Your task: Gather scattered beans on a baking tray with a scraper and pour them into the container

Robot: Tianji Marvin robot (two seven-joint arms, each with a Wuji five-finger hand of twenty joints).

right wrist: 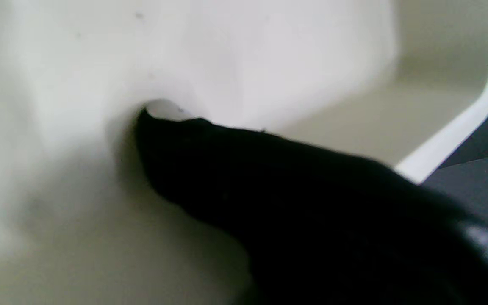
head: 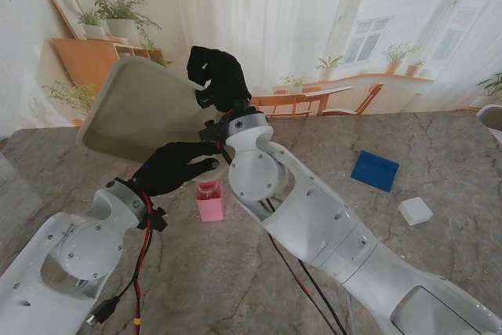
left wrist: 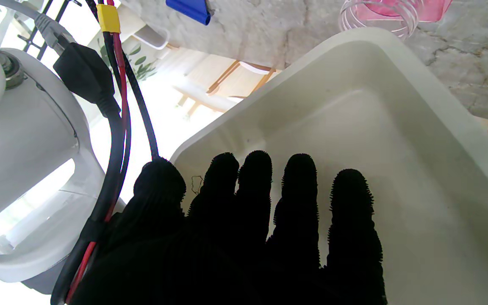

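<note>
I see the tray (head: pixel 137 111) lifted off the desk and tilted steeply, its lower corner just over the pink container (head: pixel 209 200) near the desk's middle. My right hand (head: pixel 220 76) clamps the tray's far edge. My left hand (head: pixel 174 166) is flat in front of the lower part of the tray's inside, fingers (left wrist: pixel 297 186) straight and slightly apart. The blue scraper (head: pixel 374 170) lies toward the right edge.

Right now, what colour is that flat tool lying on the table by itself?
Blue. The scraper shows best in the stand view, lying on the table's right side.
</note>
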